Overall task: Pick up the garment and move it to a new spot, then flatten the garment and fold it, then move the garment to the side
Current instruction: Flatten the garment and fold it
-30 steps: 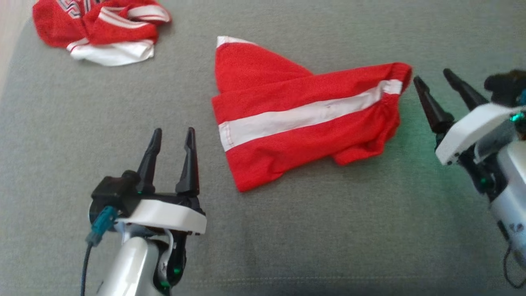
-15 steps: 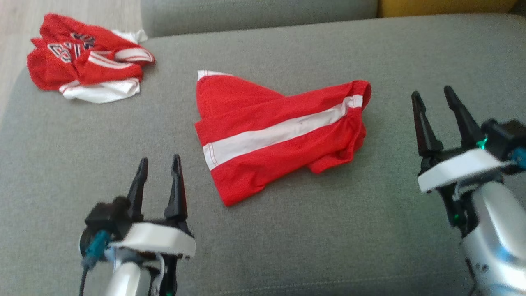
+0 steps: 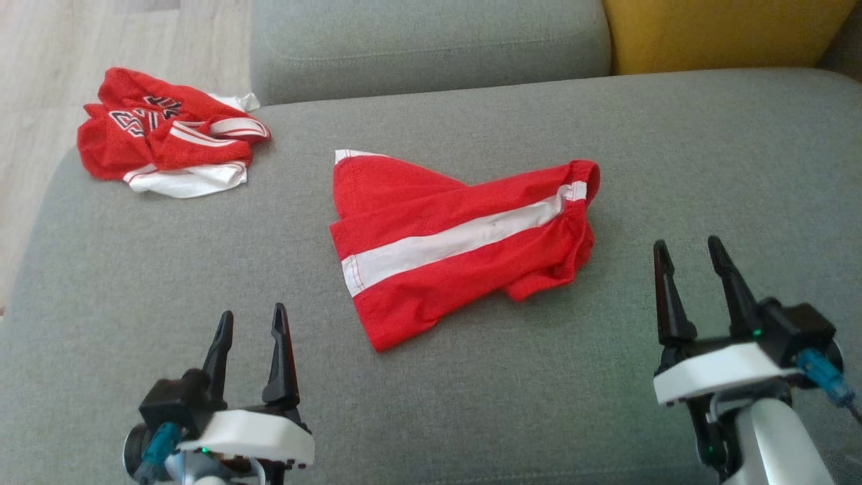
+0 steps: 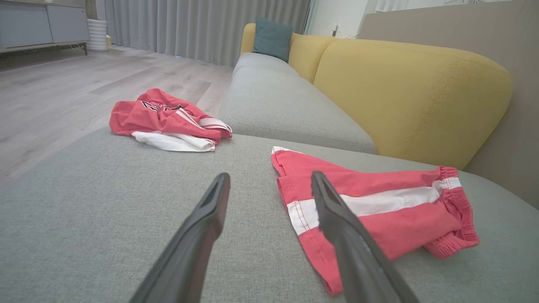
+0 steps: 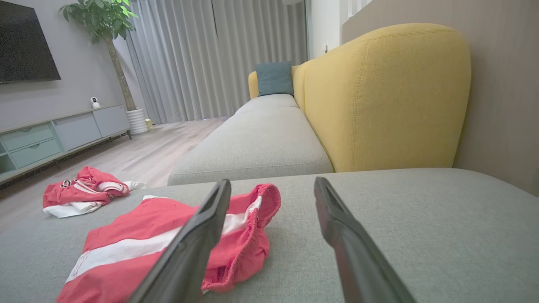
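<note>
Grey sofa seat [image 3: 135,269] takes up the foreground and carries everything. Left gripper [image 3: 252,311] at lower left of the head view, fingers spread apart, nothing between them, hovering over bare fabric. Right gripper [image 3: 687,242] at lower right, also spread wide and empty, fingers pointing away from the robot. Neither touches any cloth.

Red shorts [image 3: 458,249] lie mid-seat, beyond and between the two grippers, well apart from both. They look folded over on themselves, fairly flat. A white side stripe [image 3: 451,241] runs lengthwise on a slant. The gathered waistband [image 3: 584,176] is at the robot's right end and bunched. The hem end, with red stitching, is toward the left. A small white-edged corner sticks up at the far left of the shorts. In the left wrist view the shorts sit just past the right-hand finger.

Farther left, near the seat's far corner, is a crumpled red and white jersey [image 3: 168,138] with dark lettering, well apart from the shorts.

Behind it are a second grey seat cushion [image 3: 431,47] and a yellow backrest [image 3: 720,34]. Pale wood floor [image 3: 40,81] lies beyond the seat's left edge. Far back there's a teal pillow [image 4: 271,38], grey curtains [image 5: 202,59], a low cabinet [image 5: 50,134], a potted plant [image 5: 101,17] and a dark screen [image 5: 25,42].
</note>
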Controlling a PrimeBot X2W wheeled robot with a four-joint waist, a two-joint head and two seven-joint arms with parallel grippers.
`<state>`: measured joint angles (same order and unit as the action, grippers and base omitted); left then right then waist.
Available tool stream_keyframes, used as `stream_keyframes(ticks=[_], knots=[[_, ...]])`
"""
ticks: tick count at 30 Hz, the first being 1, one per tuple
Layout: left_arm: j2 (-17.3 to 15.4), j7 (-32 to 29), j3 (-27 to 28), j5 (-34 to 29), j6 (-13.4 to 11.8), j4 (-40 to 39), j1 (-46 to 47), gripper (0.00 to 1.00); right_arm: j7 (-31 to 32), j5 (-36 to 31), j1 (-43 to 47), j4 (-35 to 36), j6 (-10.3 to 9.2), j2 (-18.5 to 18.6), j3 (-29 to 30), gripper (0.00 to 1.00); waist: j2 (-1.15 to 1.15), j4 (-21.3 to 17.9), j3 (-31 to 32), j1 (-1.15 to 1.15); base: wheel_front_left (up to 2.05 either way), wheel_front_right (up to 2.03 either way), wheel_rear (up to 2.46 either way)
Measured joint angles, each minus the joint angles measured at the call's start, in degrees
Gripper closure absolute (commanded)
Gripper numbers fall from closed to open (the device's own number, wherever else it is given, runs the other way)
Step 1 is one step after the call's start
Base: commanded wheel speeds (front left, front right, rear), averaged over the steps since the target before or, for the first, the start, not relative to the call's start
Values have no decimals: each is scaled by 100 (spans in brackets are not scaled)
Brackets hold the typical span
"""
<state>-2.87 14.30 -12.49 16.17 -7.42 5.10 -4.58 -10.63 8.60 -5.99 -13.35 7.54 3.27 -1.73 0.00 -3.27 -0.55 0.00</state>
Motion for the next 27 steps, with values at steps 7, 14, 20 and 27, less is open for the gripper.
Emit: stream_keyframes(ticks=[7,14,20,27], knots=[[0,0,-2,-51,-18,27,-2,0,-3,52,208,70,0,-47,-22,0,0,38,53,0,0,0,0],[0,0,2,-58,-18,67,-2,0,-3,51,208,65,0,-49,-26,0,0,64,48,0,0,0,0],[0,0,3,-57,-18,83,-2,0,-2,52,208,58,0,-49,-55,0,0,91,50,0,0,0,0],[0,0,2,-57,-18,99,-2,0,19,52,205,19,0,-49,-71,0,0,102,40,0,0,0,0]])
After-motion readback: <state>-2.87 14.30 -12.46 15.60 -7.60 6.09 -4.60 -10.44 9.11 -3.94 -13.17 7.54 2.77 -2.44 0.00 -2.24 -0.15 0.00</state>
